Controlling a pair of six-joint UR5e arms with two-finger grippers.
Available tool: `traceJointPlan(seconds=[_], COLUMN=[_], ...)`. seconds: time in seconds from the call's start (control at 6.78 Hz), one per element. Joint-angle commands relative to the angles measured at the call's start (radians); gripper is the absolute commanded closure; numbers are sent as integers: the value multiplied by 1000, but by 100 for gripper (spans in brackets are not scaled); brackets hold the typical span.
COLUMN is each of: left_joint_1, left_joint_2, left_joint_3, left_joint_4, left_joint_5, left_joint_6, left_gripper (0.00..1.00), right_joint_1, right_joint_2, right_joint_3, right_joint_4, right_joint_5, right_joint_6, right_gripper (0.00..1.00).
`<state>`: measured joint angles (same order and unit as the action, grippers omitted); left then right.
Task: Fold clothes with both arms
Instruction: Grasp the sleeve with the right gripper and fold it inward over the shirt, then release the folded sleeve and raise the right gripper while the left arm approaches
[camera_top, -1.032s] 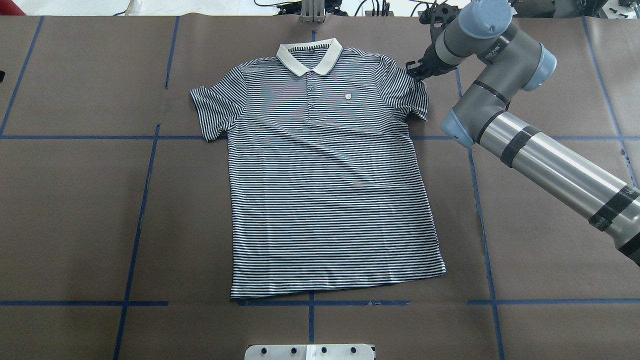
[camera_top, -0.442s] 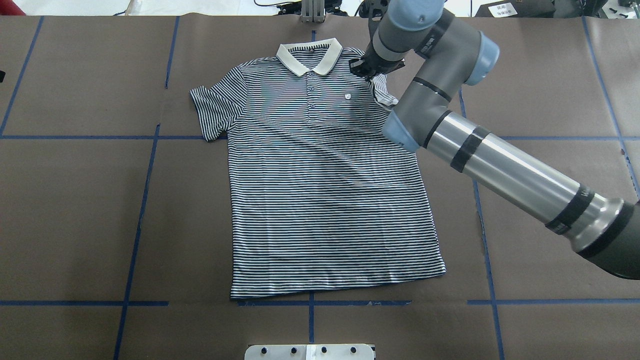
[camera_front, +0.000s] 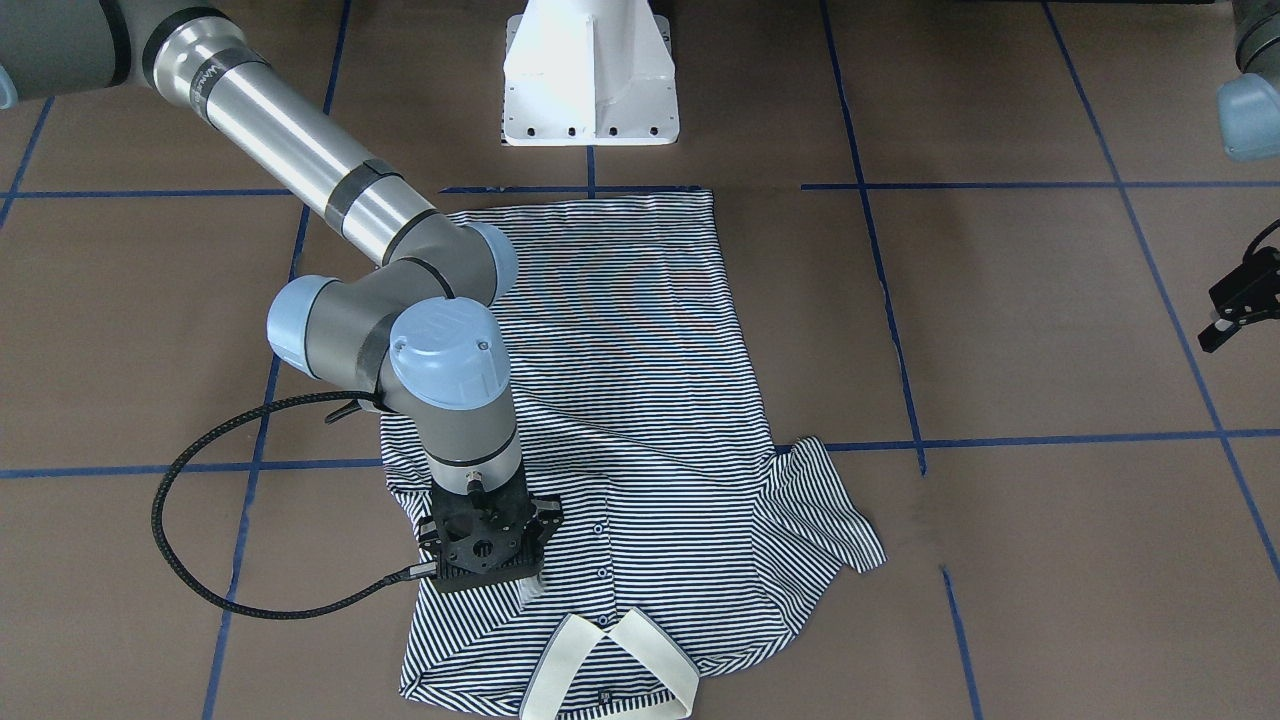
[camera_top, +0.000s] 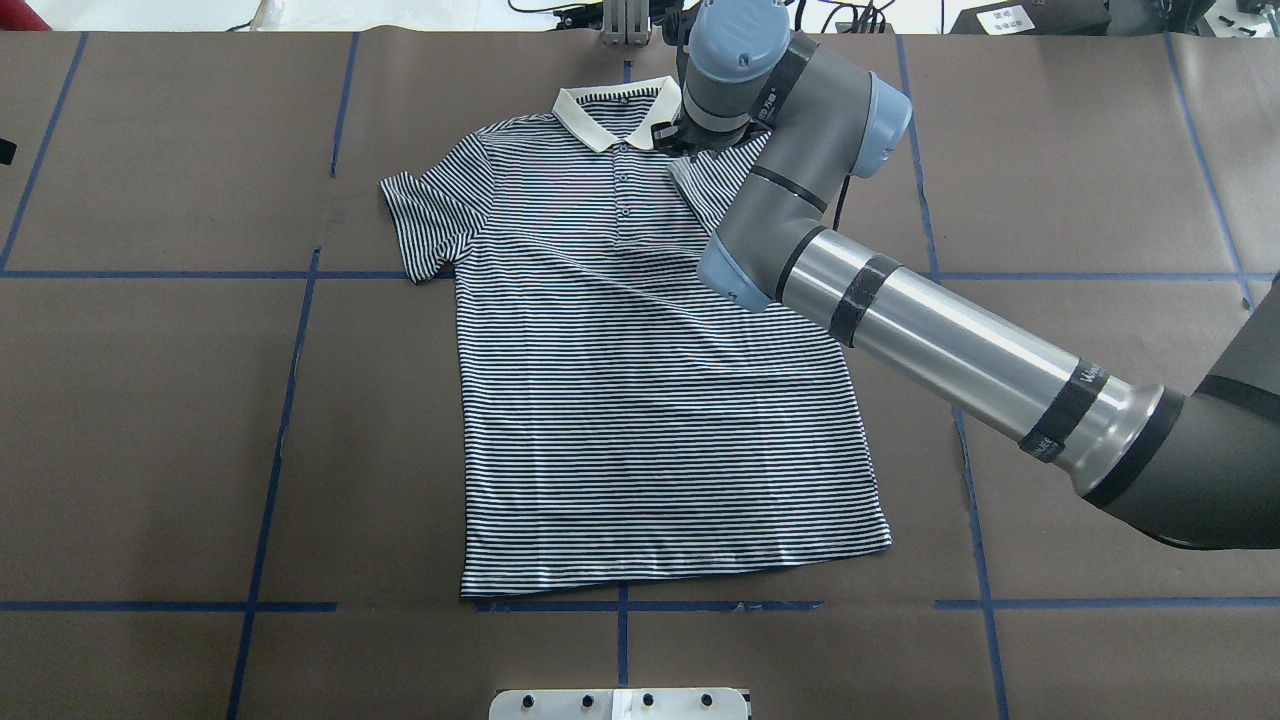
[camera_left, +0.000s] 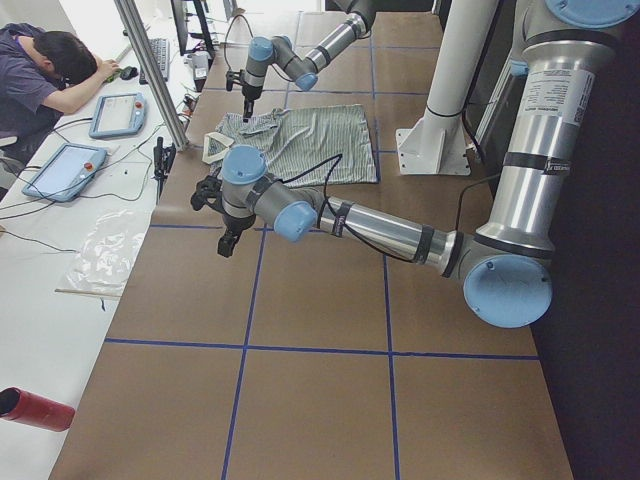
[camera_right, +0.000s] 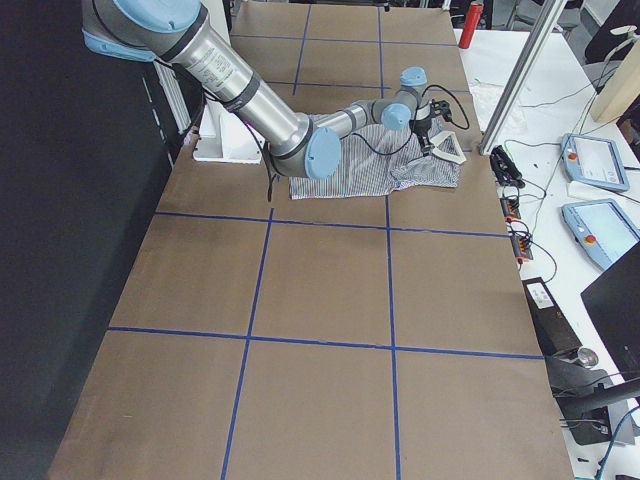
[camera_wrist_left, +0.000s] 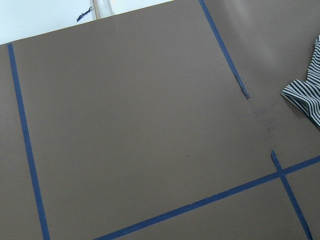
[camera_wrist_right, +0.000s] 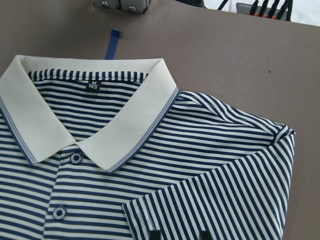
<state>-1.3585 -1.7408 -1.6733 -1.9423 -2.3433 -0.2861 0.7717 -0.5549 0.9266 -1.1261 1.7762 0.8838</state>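
The striped polo shirt (camera_top: 650, 400) lies flat, front up, with its cream collar (camera_top: 600, 115) at the far edge. My right gripper (camera_top: 690, 148) is opening to let go of the shirt's right sleeve (camera_top: 715, 185), which is folded inward over the chest, next to the collar. In the right wrist view the folded sleeve (camera_wrist_right: 225, 200) lies beside the collar (camera_wrist_right: 125, 130), with my fingertips (camera_wrist_right: 155, 234) at the sleeve hem. The chest logo is hidden. The other sleeve (camera_top: 420, 220) lies spread out. My left gripper (camera_front: 1232, 310) hovers off to the side, away from the shirt. I cannot tell if it is open.
The white pedestal base (camera_front: 590, 70) stands at the shirt's hem side. Blue tape lines (camera_top: 290, 400) cross the brown table. The right arm's black cable (camera_front: 200, 560) loops beside the shirt. An operator (camera_left: 50, 70) sits past the table's far edge with tablets (camera_left: 65, 170).
My right gripper has moved left from the shirt's outer right side to beside the collar, drawing the right sleeve over the chest and covering the logo.
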Motion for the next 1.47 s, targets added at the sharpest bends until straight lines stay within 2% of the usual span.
traceJointPlan(seconds=[0.0, 0.15, 0.29, 0.44, 0.59, 0.74, 0.88, 1.03, 1.18, 1.33], left_joint_1=[18, 65, 158, 247, 339, 434, 470, 476, 478, 484], left_joint_2=[-31, -78, -142, -195, -235, -273, -346, -393, -431, -491], left_joint_3=[6, 13, 14, 11, 15, 41, 140, 264, 408, 531], left_joint_4=[-1, -1, -1, -1, -1, -1, -10, -96, -221, -290], left_joint_5=[4, 15, 92, 155, 244, 386, 453, 505, 545, 573], left_joint_6=[-18, -121, -298, -485, -646, -779, -854, -890, -897, -924], left_gripper=[0, 0, 0, 0, 0, 0, 0, 0, 0, 0], right_joint_1=[6, 36, 72, 92, 116, 130, 152, 196, 230, 233], right_joint_2=[0, -3, -57, -110, -114, -112, -114, -169, -233, -261], right_joint_3=[-5, 6, 73, 150, 197, 263, 306, 320, 324, 325], right_joint_4=[35, 34, 32, 19, -107, -283, -376, -357, -262, -248], right_joint_5=[24, 105, 185, 221, 262, 253, 259, 360, 440, 439], right_joint_6=[0, -21, -35, -42, -107, -331, -394, -397, -394, -388], right_gripper=[0, 0, 0, 0, 0, 0, 0, 0, 0, 0])
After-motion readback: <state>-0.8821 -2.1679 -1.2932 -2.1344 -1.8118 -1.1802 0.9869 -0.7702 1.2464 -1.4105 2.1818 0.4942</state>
